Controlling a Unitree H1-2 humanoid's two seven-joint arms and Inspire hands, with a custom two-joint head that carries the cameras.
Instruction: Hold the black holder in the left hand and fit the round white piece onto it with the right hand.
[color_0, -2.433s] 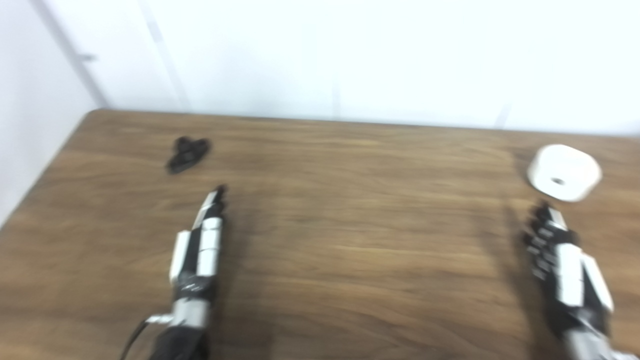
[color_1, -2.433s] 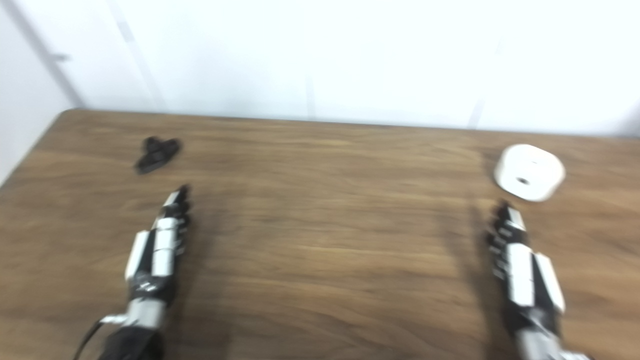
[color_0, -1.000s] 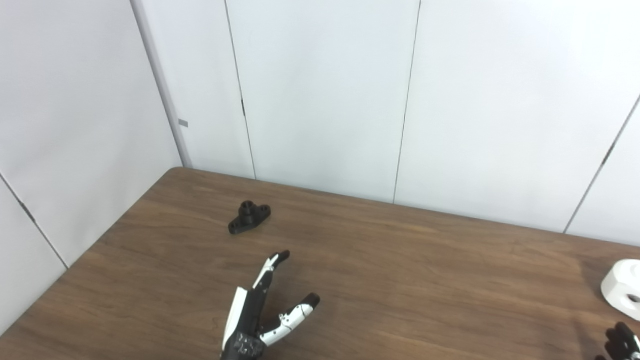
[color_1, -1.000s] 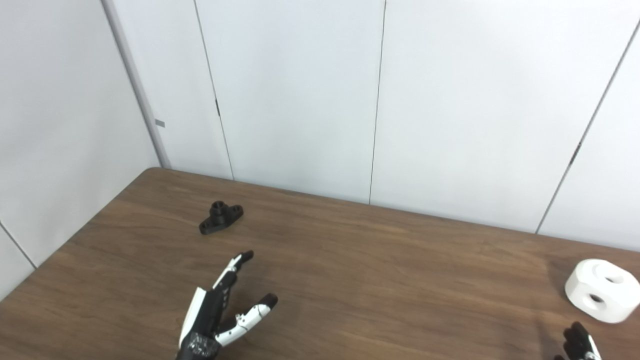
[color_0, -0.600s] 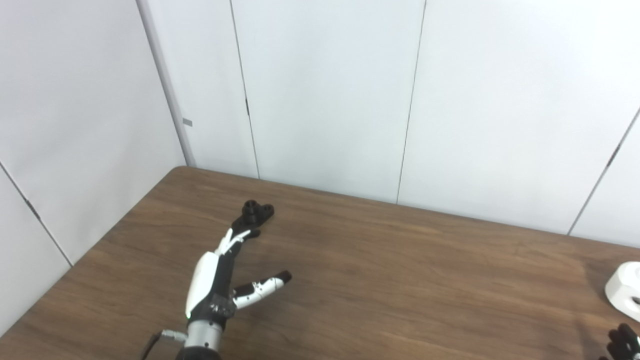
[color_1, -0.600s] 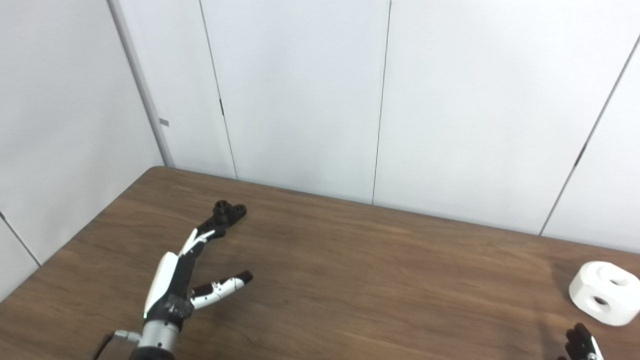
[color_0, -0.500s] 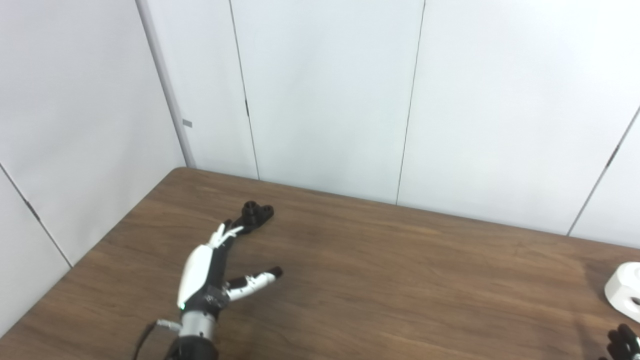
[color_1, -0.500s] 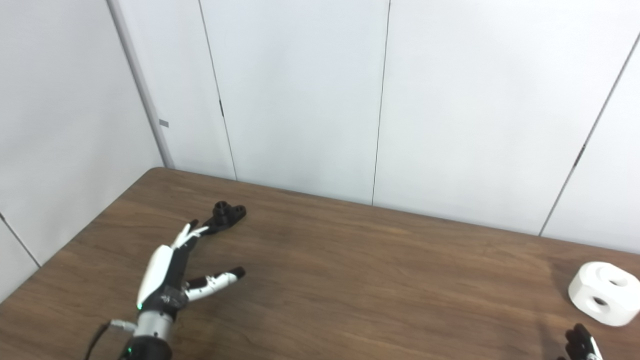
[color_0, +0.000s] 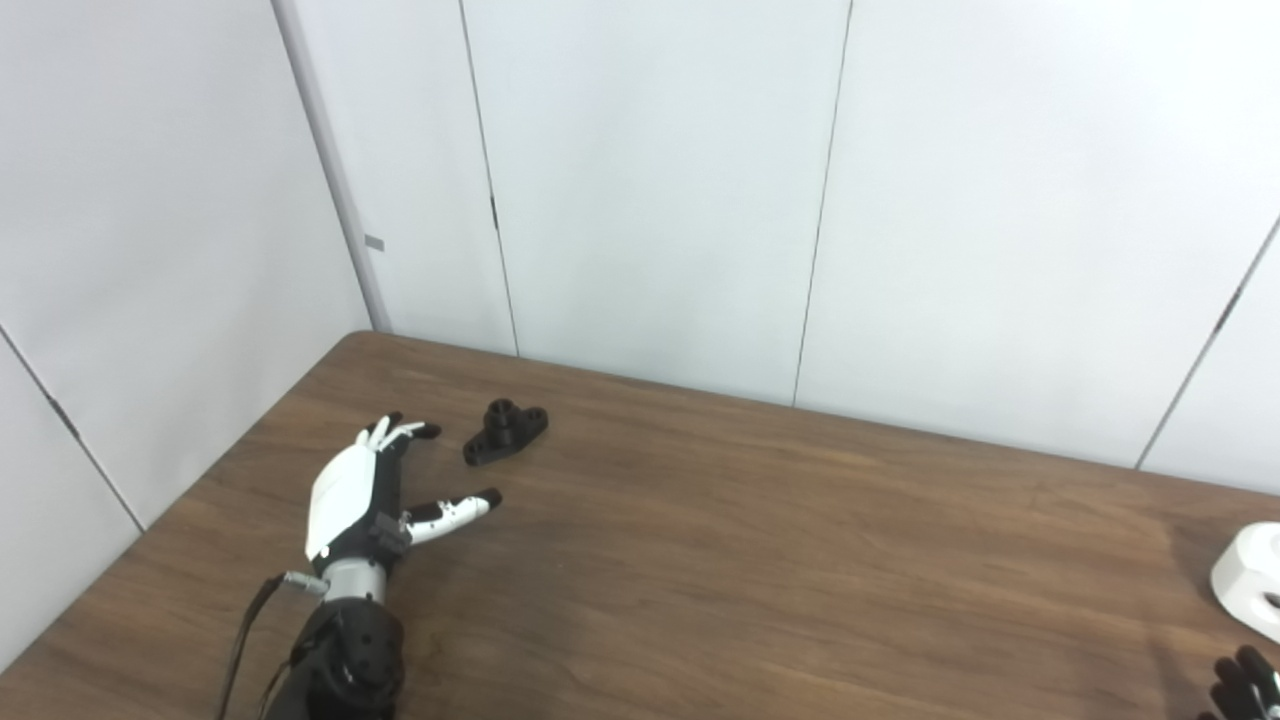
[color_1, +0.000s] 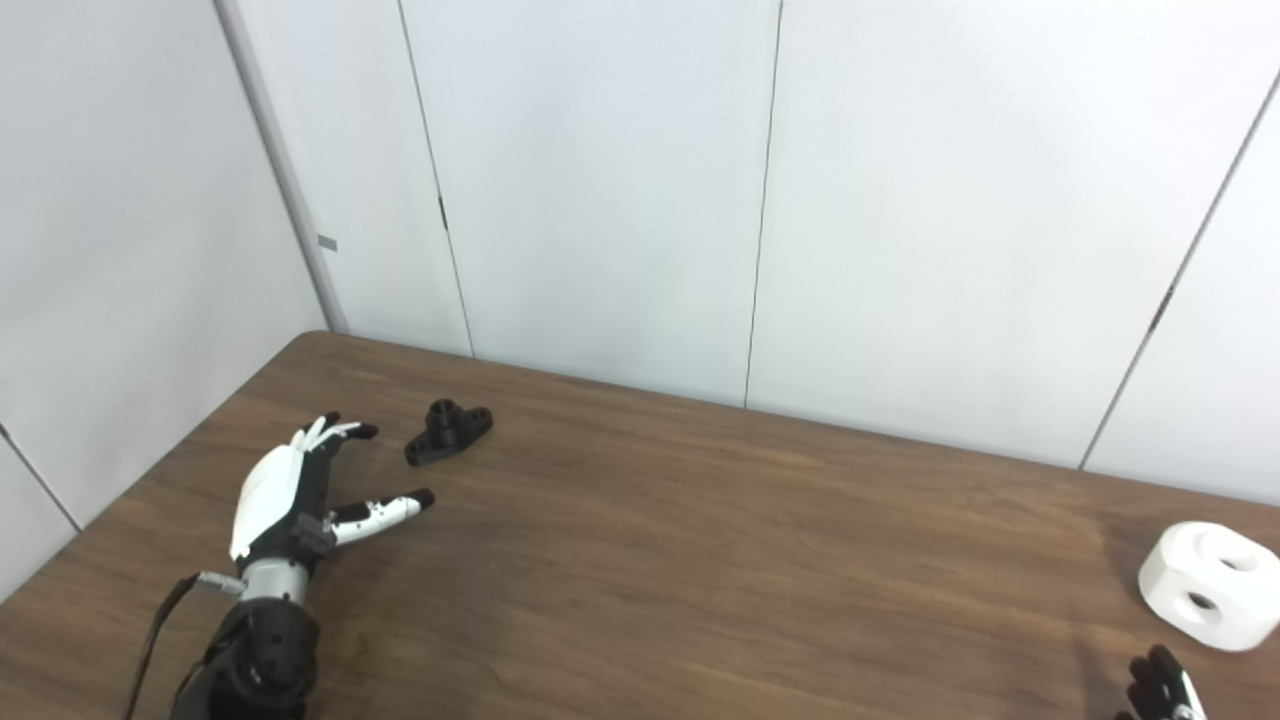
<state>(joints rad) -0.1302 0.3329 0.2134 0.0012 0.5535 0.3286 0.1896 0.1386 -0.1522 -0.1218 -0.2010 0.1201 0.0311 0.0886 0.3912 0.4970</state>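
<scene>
The left hand's fingers (color_0: 395, 433) are spread and released, grasping nothing, with the thumb splayed toward the small black plastic holder (color_0: 505, 432), which lies just beside them on the brown wood-grain surface (color_0: 760, 560), near but apart. The left hand (color_0: 365, 490) rests low over the surface at its left side. The holder shows a raised round boss in the middle and a flat ear with a hole at each end. It looks stiff and light, so it will probably skid if nudged; a pinch across the middle boss, or across the flat base, seems the surest hold. Far to the right, the round white piece with holes (color_1: 1207, 583) sits near the surface's edge. Only the dark fingertips of the right hand (color_1: 1160, 688) show at the bottom corner, just short of the piece; whether they are released or clenched cannot be told.
</scene>
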